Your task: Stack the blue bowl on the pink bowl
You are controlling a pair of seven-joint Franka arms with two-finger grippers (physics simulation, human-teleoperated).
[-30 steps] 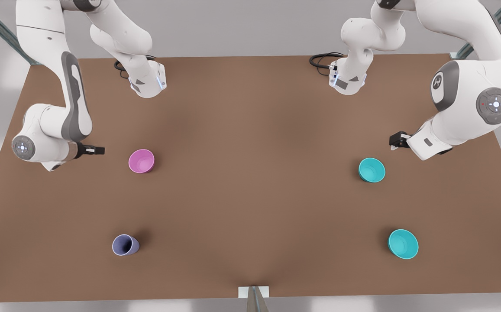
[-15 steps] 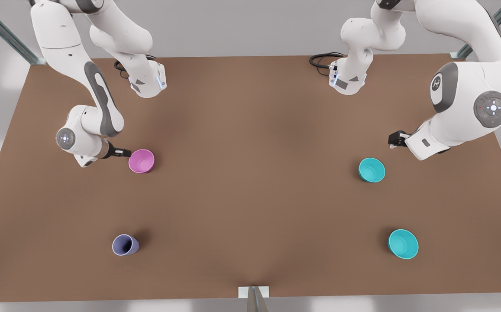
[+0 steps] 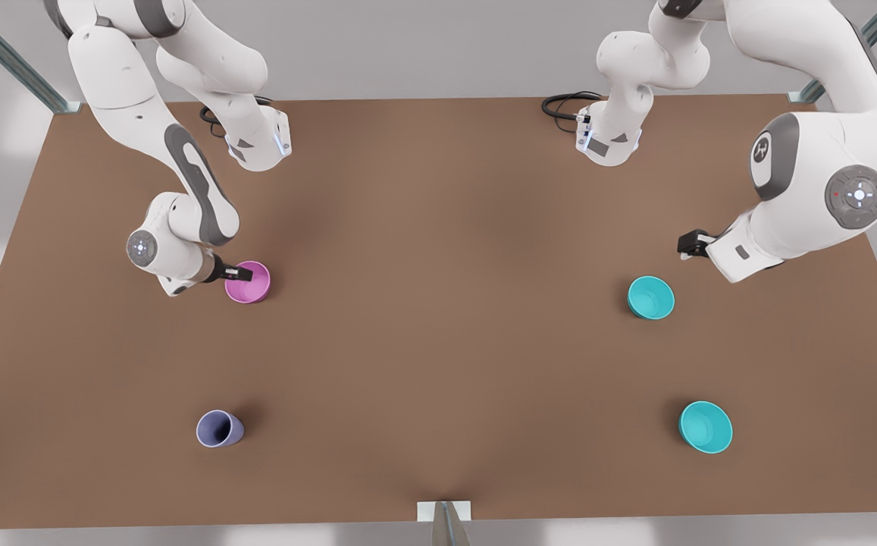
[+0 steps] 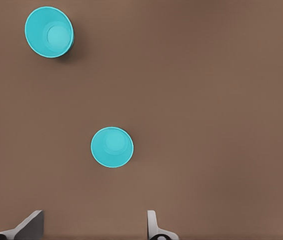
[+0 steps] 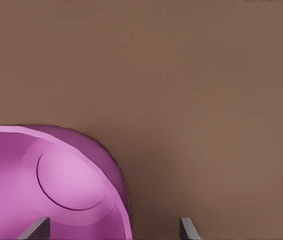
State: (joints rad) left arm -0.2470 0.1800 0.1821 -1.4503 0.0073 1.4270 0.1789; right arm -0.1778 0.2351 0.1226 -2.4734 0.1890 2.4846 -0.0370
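The brown table (image 3: 438, 318) spans nearly the whole front view, with a pale grey wall behind it and metal struts at the back corners. Two white arms reach in from the far edge.

The arm at the front view's right bends over that side, and its left gripper (image 3: 690, 244) hangs above bare table, near the blue bowl (image 3: 651, 297) but apart from it. In the left wrist view its fingertips (image 4: 31, 225) stand wide apart with nothing between them, and the blue bowl (image 4: 112, 147) lies ahead of them.

The arm at the front view's left folds low, and its right gripper (image 3: 243, 271) sits at the rim of the pink bowl (image 3: 249, 282). In the right wrist view one fingertip (image 5: 34, 228) lies over the inside of the pink bowl (image 5: 41, 185) and the other over the table outside the wall; the fingers are spread, gripping nothing.

Both bowls stand upright, mouths up, well apart on opposite sides of the table.

A paler turquoise bowl (image 3: 705, 427) sits nearer the front edge on the front view's right, and a lavender cup (image 3: 218, 429) stands nearer the front edge on the left, upright.
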